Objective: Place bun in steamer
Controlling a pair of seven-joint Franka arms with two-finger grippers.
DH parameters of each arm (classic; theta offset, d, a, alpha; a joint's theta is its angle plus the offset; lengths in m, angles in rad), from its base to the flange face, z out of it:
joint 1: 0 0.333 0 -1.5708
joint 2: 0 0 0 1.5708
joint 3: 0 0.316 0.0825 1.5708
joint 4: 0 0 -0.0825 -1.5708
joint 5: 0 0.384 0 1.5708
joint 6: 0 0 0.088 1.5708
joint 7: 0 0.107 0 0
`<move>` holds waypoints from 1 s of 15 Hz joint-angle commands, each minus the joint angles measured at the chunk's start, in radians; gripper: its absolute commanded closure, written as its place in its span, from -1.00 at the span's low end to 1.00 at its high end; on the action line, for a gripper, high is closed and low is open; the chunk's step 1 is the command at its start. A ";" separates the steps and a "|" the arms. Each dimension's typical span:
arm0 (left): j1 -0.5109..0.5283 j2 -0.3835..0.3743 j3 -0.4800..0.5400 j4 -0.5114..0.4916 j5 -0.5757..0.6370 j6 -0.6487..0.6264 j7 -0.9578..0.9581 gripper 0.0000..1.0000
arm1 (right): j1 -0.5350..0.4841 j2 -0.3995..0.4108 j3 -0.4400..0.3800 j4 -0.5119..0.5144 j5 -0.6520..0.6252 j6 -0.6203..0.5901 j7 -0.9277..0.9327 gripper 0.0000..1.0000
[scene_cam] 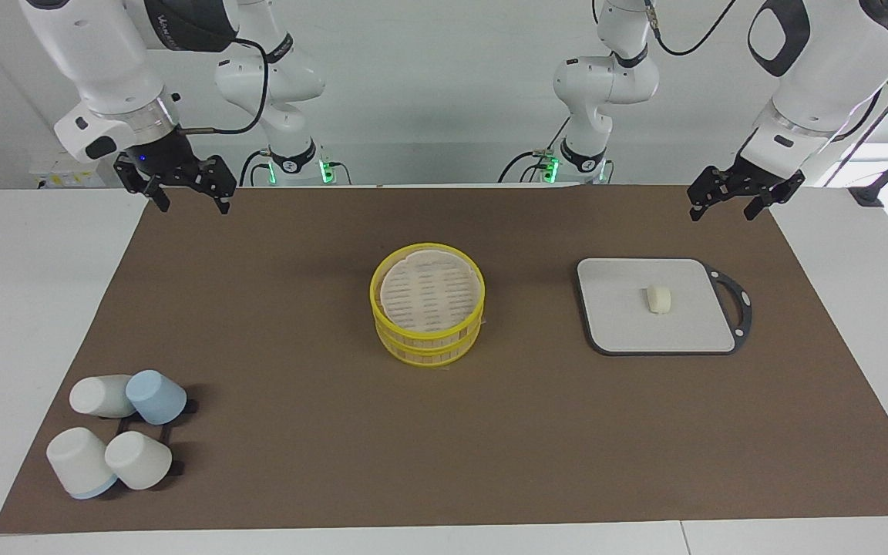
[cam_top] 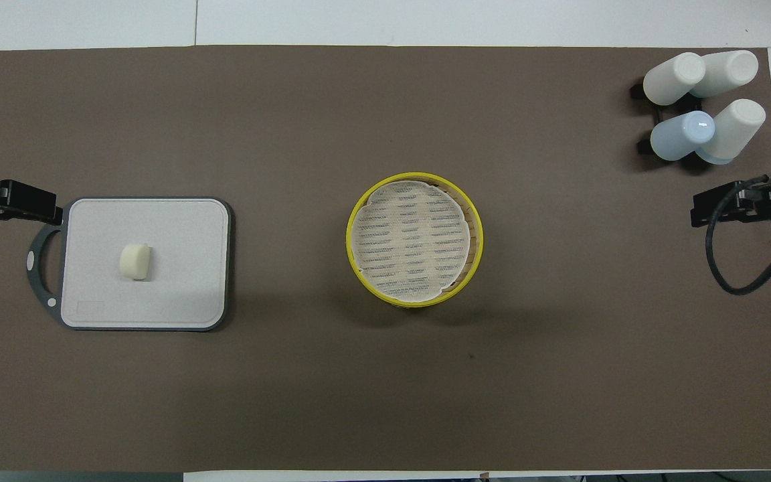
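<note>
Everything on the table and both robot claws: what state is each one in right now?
bun: lying on the grey board, untouched.
steamer: two tiers stacked, no lid on, a pale liner inside, no bun in it.
grey board: flat on the mat, toward the left arm's end.
cups: four, tipped on a black rack.
left gripper: open, raised, waiting.
right gripper: open, raised, waiting.

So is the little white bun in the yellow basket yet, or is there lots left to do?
Nothing is done yet. The small cream-white dough bun sits on the grey square board, toward the left arm's end of the table. The round yellow-rimmed bamboo steamer stands mid-table with no bun in it. Nothing is in hand: the left claw and right claw wait, open, near the table's two ends. Picking up, carrying and placing remain.
</note>
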 commanded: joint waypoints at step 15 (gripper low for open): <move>-0.003 -0.156 0.009 -0.366 0.004 0.270 0.015 -1.00 | 0.466 0.437 0.083 0.349 0.072 0.110 0.508 -1.00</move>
